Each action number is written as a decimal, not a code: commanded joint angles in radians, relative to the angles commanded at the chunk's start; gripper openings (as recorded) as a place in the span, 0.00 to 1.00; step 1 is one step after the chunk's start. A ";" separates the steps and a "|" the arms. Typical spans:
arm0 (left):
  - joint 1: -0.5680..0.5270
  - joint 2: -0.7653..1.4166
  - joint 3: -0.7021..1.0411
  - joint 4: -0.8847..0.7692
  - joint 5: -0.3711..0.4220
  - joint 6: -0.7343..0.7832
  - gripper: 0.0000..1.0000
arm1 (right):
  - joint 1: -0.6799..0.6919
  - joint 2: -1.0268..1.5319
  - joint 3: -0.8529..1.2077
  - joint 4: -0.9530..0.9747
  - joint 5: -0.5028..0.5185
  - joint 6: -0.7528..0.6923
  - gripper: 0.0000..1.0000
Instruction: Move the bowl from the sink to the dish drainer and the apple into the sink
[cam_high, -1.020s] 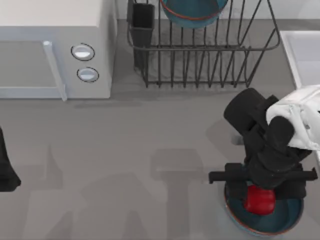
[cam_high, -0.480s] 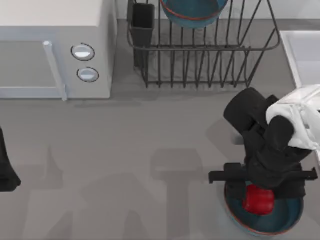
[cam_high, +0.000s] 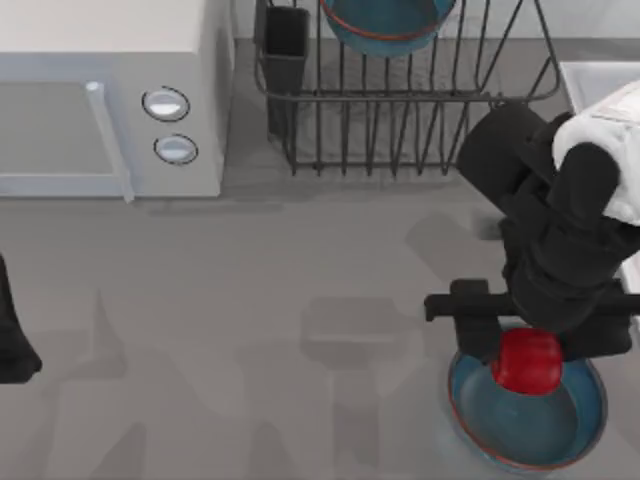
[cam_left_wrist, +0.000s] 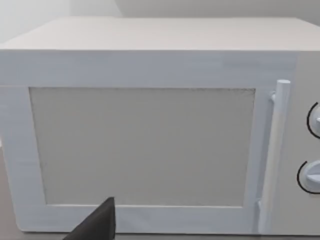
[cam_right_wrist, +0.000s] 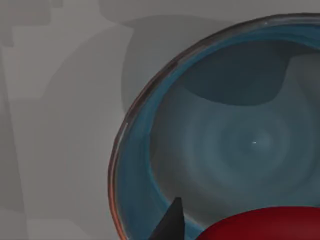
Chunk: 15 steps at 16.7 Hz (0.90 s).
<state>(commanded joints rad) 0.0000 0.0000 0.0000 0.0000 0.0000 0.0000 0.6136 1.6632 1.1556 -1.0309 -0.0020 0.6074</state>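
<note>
Upper left of the top view: white microwave (cam_high: 110, 95). Upper centre: dark wire dish drainer (cam_high: 400, 100) containing deep teal-blue bowl (cam_high: 385, 25). Lower right: wide shallow blue dish (cam_high: 525, 415); right gripper (cam_high: 527, 362) clamped on glossy red apple (cam_high: 528, 360) above it.

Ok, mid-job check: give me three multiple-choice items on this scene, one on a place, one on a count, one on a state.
1. Where is the bowl?
A. in the dish drainer
B. on top of the microwave
C. on the table by the left arm

2. How many round knobs does the microwave show?
A. one
B. two
C. four

3. What is the state of the apple?
A. lying in the sink
B. resting alone on the bare table
C. held under the right gripper, above the wide blue dish

Answers:
1 A, the bowl sits among the bars of the dish drainer.
2 B, two knobs, one above the other.
3 C, the right gripper is shut on it over the wide blue dish; the sink lies beyond.
</note>
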 joint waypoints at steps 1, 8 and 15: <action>0.000 0.000 0.000 0.000 0.000 0.000 1.00 | -0.001 -0.016 0.026 -0.040 0.000 -0.001 0.00; 0.000 0.000 0.000 0.000 0.000 0.000 1.00 | -0.001 -0.039 0.067 -0.095 0.001 -0.001 0.00; 0.000 0.000 0.000 0.000 0.000 0.000 1.00 | -0.137 -0.006 0.033 0.153 -0.065 -0.112 0.00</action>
<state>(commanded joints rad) 0.0000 0.0000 0.0000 0.0000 0.0000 0.0000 0.4771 1.6575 1.1882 -0.8776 -0.0666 0.4957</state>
